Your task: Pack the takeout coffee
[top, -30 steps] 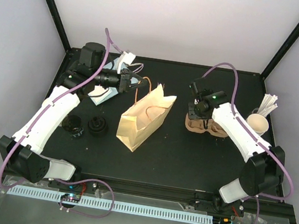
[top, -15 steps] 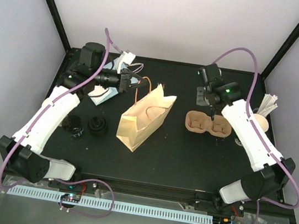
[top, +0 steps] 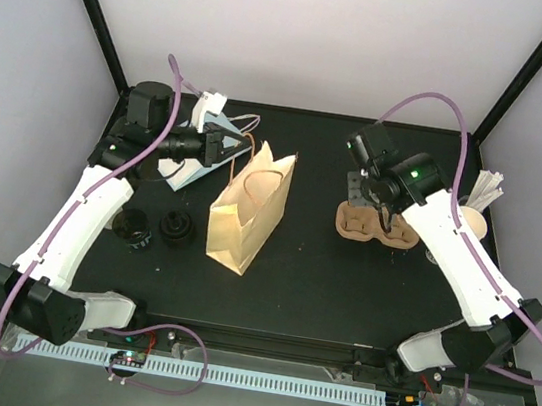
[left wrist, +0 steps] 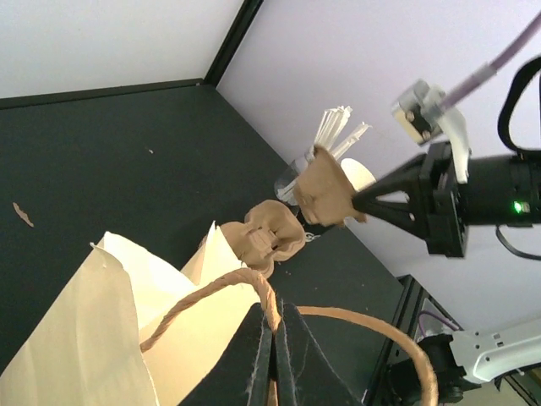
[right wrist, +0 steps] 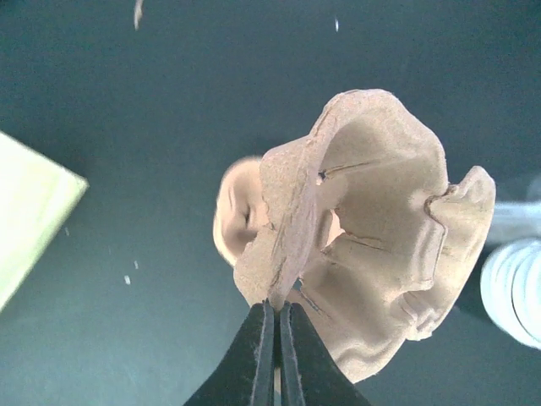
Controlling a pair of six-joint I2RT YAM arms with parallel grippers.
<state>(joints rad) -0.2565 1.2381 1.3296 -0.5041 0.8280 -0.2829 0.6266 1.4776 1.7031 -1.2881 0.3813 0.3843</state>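
Observation:
I see no single cream cup on its own in any view. My right gripper point(top: 372, 197) point(right wrist: 277, 306) is shut on the rim of a brown pulp carrier point(right wrist: 372, 220) point(left wrist: 325, 190) and holds it in the air. A second brown carrier point(top: 376, 228) point(left wrist: 272, 239) lies on the table below it. My left gripper point(top: 239, 148) point(left wrist: 275, 309) is shut on a twine handle point(left wrist: 254, 283) of the paper bag point(top: 239, 214) point(left wrist: 110, 330). The bag stands upright with its mouth open.
A nested cup stack point(top: 472, 223) point(left wrist: 359, 173) with white sticks point(top: 487, 186) stands at the right edge, behind my right arm. Two black lids point(top: 175, 228) point(top: 131, 227) sit left of the bag. A pale blue-and-white pack point(top: 190, 166) lies at the back left.
My right gripper rose off the carriers, then came back over them with one carrier in its jaws. My left gripper pulled the handle left and back; the bag shifted left and stands straighter.

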